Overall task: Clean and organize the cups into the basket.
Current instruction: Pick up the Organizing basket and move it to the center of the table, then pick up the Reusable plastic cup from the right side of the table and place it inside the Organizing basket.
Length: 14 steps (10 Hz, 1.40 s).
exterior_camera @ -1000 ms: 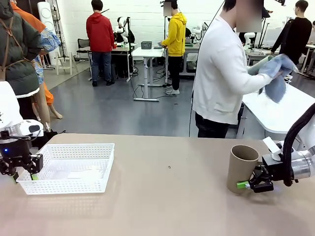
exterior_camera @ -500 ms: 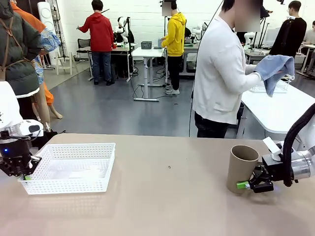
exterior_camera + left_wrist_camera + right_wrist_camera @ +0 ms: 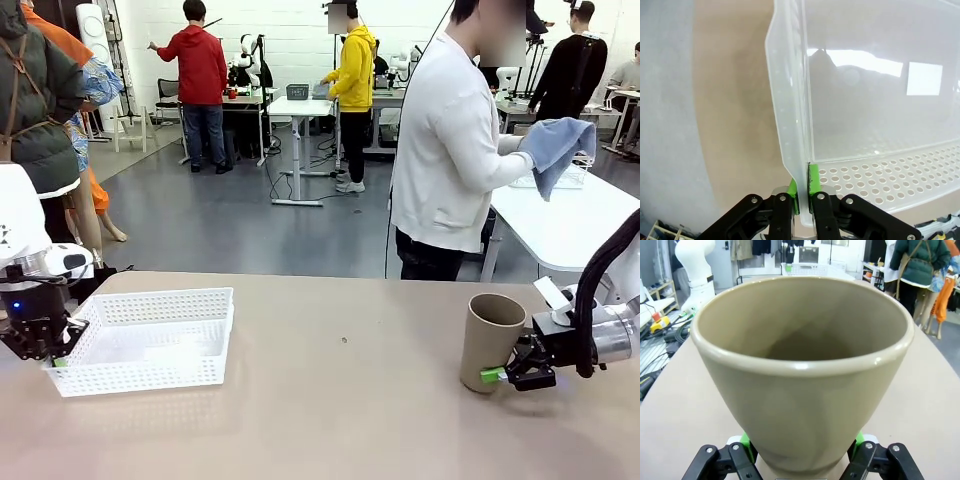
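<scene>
A tan-brown cup (image 3: pixel 490 340) stands upright at the table's right side. My right gripper (image 3: pixel 507 376) is shut on its lower part from the right. In the right wrist view the cup (image 3: pixel 805 365) shows its open mouth, with a green pad (image 3: pixel 747 441) pressed on each side of its base. The white perforated basket (image 3: pixel 140 375) sits at the left with nothing inside. My left gripper (image 3: pixel 55 357) is shut on its left rim. In the left wrist view the basket wall (image 3: pixel 790 100) is pinched between the green pads (image 3: pixel 813 179) of the left gripper (image 3: pixel 802 192).
A person in a white top (image 3: pixel 450 150) stands at the far side, turned towards another white table (image 3: pixel 560 225) and holding a blue cloth (image 3: pixel 557 148). The beige tabletop (image 3: pixel 340 400) stretches bare between basket and cup.
My left gripper has closed on the basket's left rim and the basket has shifted slightly. The right gripper and the cup have not moved. The person's cloth has moved.
</scene>
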Each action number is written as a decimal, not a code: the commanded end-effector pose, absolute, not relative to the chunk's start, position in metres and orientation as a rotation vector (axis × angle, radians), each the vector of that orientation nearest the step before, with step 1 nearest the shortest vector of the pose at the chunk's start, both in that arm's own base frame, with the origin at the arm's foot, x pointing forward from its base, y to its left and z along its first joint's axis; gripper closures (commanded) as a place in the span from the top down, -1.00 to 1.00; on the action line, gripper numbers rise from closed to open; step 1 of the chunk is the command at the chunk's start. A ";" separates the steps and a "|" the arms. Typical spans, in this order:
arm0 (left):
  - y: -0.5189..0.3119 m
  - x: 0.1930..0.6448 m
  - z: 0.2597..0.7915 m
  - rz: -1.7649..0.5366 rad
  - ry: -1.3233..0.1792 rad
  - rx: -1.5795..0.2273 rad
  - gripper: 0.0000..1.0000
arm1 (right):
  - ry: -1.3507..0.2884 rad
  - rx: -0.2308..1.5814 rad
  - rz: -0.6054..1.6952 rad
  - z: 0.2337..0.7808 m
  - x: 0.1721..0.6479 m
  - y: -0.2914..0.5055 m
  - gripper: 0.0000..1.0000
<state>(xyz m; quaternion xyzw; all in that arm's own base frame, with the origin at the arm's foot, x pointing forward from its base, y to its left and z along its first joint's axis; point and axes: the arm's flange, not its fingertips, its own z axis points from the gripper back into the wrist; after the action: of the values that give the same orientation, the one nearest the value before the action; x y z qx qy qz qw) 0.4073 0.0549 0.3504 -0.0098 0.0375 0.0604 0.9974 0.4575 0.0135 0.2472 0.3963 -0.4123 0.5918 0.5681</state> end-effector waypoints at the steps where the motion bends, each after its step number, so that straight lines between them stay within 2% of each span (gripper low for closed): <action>1: 0.018 0.400 0.367 0.093 0.134 -0.053 -1.00 | -0.978 0.823 1.340 0.298 0.438 0.020 -1.00; 4: -0.057 0.400 0.380 -0.014 0.108 -0.024 -1.00 | -1.053 0.696 1.276 0.391 0.433 0.007 -1.00; 9: -0.178 0.425 0.374 -0.025 0.064 -0.006 -1.00 | -1.130 0.606 1.203 0.502 0.425 0.002 -1.00; 11: -0.219 0.434 0.374 -0.024 0.065 -0.015 -1.00 | -1.159 0.623 1.185 0.526 0.421 -0.001 -1.00; 14: -0.257 0.443 0.360 -0.011 0.051 -0.017 -1.00 | -1.110 0.687 1.151 0.527 0.415 -0.002 -1.00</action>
<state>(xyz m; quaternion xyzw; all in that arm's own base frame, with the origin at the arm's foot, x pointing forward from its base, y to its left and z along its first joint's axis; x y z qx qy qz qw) 0.4347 -0.2487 0.3628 -0.0137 0.0384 -0.0194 0.9990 0.4180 -0.0016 0.5282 0.2818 -0.4993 0.5163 0.6362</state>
